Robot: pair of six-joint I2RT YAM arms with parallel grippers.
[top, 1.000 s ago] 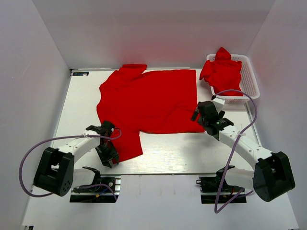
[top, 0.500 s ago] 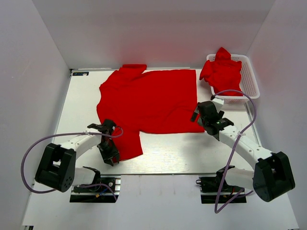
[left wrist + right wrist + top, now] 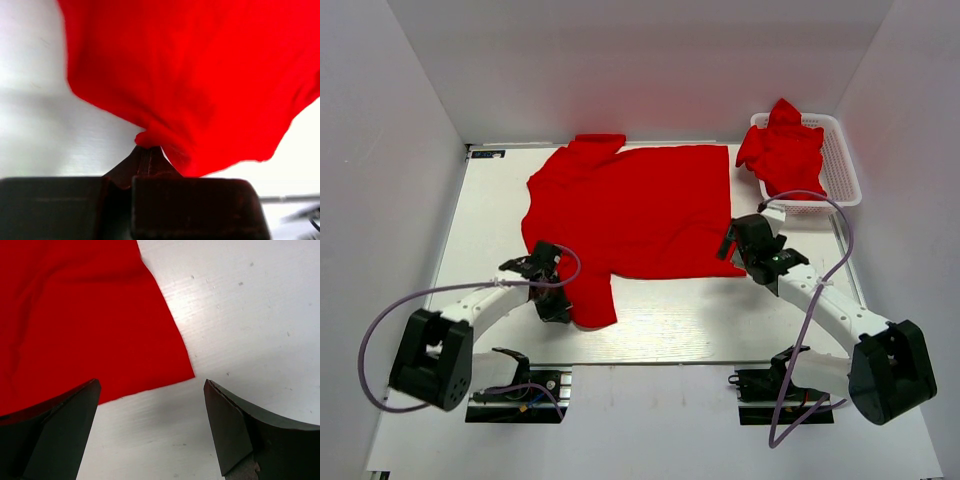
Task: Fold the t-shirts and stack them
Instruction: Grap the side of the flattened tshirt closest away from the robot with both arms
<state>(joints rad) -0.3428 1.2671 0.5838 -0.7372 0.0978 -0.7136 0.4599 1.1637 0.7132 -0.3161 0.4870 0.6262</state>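
Left gripper [image 3: 148,152] pinched the seven o'clock sleeve of the soft, limp t-shirt [image 3: 630,210]; right gripper [image 3: 150,386], spread wide, hovered over the four o'clock hem corner, its likely hold.

The t-shirt [image 3: 200,75] bunched at the tips of the left claw [image 3: 148,152] is soft, matt red cloth, lightly creased. Under the right claw [image 3: 150,384] the table [image 3: 240,315] is white and smooth, with a fine ribbed grain, a dull sheen and small specks. The fingers [image 3: 235,430] of both claws look like dark matt plastic, and beyond the right claw the basket [image 3: 844,165] is white plastic lattice.
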